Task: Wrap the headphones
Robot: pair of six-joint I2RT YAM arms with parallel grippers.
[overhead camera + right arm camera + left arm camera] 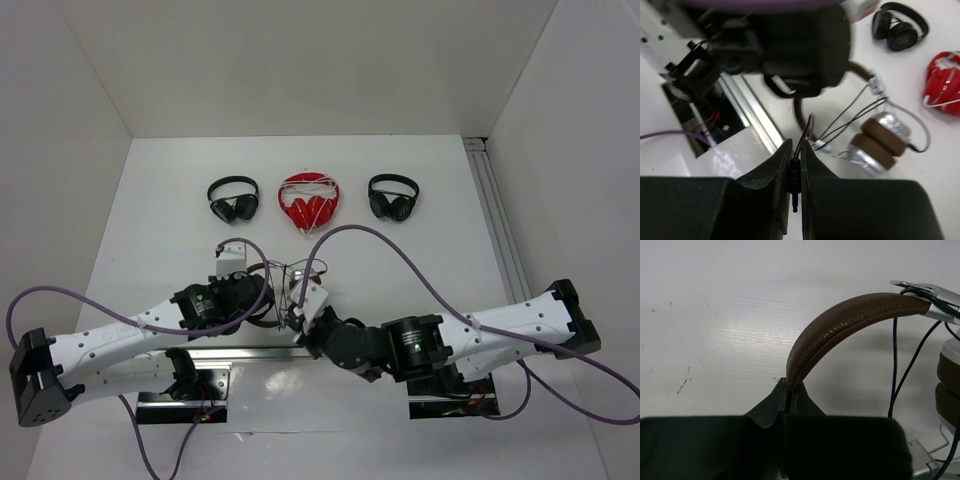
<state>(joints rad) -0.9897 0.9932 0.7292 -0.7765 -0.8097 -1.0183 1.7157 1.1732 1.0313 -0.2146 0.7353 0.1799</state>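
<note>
The headphones [284,287] lie between both arms near the table's front: brown headband [850,315], brown ear pads on silver cups [881,138], thin dark cable [894,365]. My left gripper [788,386] is shut on the headband's middle, and in the top view it [262,303] sits just left of the headphones. My right gripper [795,172] is shut on the cable's black plug [795,176], close to the cups. From the plug the cable runs up between the fingers. Several strands [855,112] cross between the headband slider and the cups.
At the back stand two small black headphone pairs [233,200] [393,197], with a red pair [309,202] wrapped in white cord between them. An aluminium rail [495,220] runs along the right wall. Metal base plates [250,352] and purple arm cables [400,250] lie near the front.
</note>
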